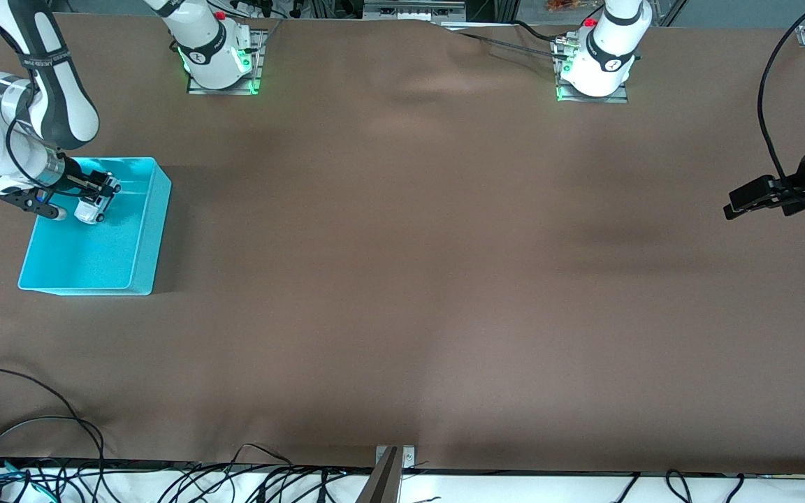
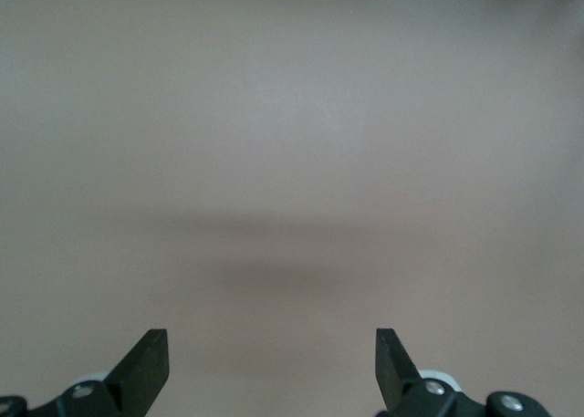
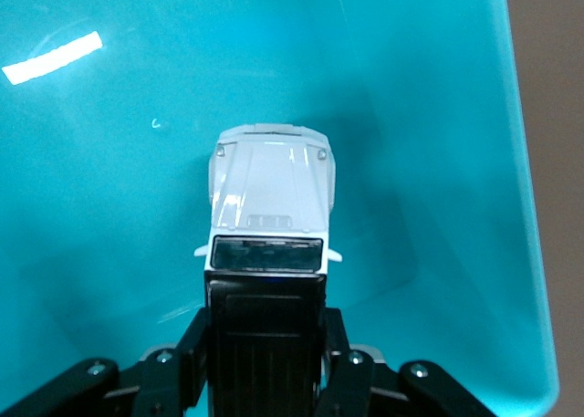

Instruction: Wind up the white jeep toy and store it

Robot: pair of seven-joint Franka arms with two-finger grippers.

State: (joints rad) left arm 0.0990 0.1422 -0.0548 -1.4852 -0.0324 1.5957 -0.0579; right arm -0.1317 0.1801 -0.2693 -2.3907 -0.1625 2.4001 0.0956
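Observation:
The white jeep toy (image 1: pixel 93 207) has a black roof and dark windows. My right gripper (image 1: pixel 98 192) is shut on its sides and holds it inside the turquoise bin (image 1: pixel 138 265), over the bin's floor near the end farther from the front camera. In the right wrist view the jeep (image 3: pixel 269 193) points away from the fingers (image 3: pixel 339 339), with the bin's floor (image 3: pixel 109 207) under it. I cannot tell whether its wheels touch the floor. My left gripper (image 1: pixel 732 207) is open and empty, waiting above the table at the left arm's end; its fingertips (image 2: pixel 146 362) frame bare brown cloth.
The bin stands at the right arm's end of the brown-covered table (image 1: pixel 409 244). Cables (image 1: pixel 39 447) lie along the table edge nearest the front camera. A metal bracket (image 1: pixel 388 475) sits at the middle of that edge.

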